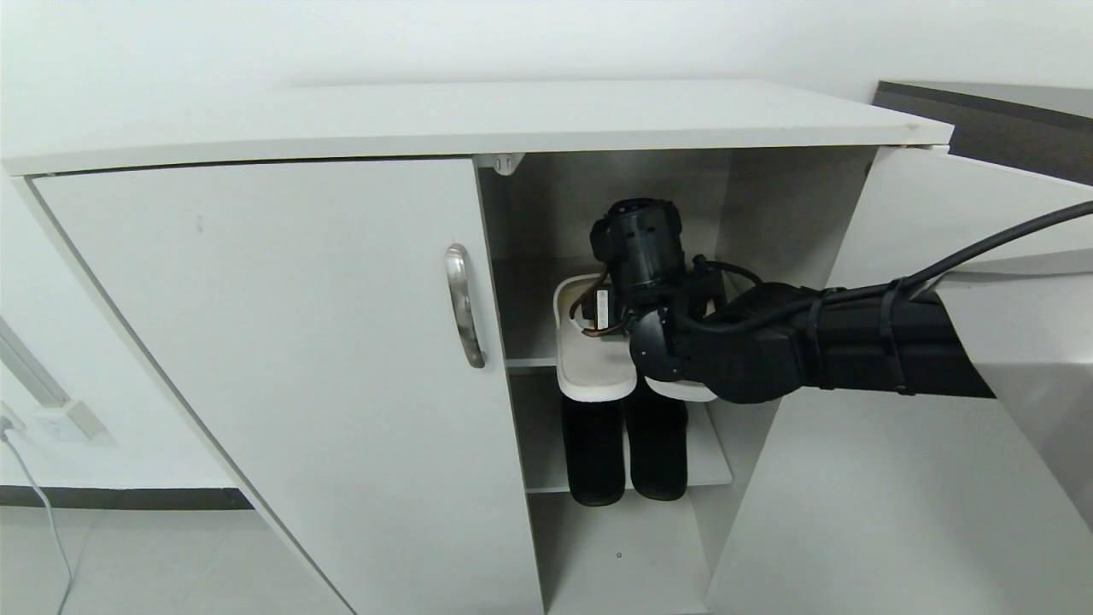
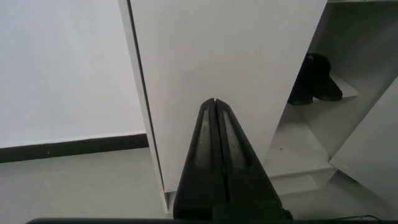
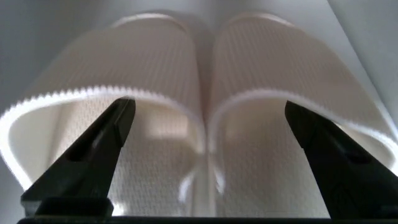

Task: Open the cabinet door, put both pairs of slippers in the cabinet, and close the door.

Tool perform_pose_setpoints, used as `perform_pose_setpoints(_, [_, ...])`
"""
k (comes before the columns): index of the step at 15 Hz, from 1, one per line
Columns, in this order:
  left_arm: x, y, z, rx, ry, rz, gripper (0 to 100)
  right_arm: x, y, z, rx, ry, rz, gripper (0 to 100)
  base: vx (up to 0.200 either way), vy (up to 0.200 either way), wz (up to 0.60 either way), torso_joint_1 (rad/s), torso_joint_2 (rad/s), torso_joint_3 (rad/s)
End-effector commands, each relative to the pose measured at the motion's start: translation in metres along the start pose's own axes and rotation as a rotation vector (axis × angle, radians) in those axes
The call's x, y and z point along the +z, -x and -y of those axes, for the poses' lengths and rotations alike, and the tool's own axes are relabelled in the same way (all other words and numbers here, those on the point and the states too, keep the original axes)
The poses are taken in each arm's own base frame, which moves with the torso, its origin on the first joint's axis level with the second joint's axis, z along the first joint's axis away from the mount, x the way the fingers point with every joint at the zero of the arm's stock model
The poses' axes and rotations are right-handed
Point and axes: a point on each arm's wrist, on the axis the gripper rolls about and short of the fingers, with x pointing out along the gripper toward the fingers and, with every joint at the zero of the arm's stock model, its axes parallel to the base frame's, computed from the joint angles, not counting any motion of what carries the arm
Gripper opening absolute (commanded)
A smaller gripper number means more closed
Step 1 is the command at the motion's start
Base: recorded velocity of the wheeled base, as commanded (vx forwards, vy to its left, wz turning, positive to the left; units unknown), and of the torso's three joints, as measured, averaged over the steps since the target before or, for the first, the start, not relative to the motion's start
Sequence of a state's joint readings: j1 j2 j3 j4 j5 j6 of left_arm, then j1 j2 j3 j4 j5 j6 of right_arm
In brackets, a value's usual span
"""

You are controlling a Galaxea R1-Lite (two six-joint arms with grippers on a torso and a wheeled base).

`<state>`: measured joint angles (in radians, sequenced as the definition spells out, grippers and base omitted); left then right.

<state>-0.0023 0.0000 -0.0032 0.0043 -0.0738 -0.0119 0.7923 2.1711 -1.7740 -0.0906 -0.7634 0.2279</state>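
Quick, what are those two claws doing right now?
Left gripper: closed, empty.
Right gripper: open, at the white slippers.

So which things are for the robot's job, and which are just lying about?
For the job:
white slippers on the upper shelf
black slippers on the shelf below
cabinet
open door
right tool, open at the white slippers

Just lying about:
wall socket
cable

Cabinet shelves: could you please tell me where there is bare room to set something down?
The cabinet floor below the black slippers is bare, as are strips beside them on their shelf. The upper shelf is crowded with white slippers and the open right gripper.
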Motion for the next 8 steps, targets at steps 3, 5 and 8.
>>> perform_pose_setpoints(3, [0.0,0.0,0.0,0.001,0.0,0.0,0,0.009,0.027,0.007,0.023,-0.002,0.003,100,0.0,0.0,0.0,0.0,0.0,0.0])
perform_pose_setpoints(5, [0.0,0.0,0.0,0.001,0.0,0.0,0,0.01,0.045,0.011,0.044,0.002,0.001,100,0.0,0.0,0.0,0.0,0.0,0.0])
perform_pose_setpoints(8, [0.0,0.0,0.0,-0.002,-0.001,-0.002,0,0.007,0.075,0.019,0.086,0.01,0.004,100,0.0,0.0,0.0,0.0,0.0,0.0])
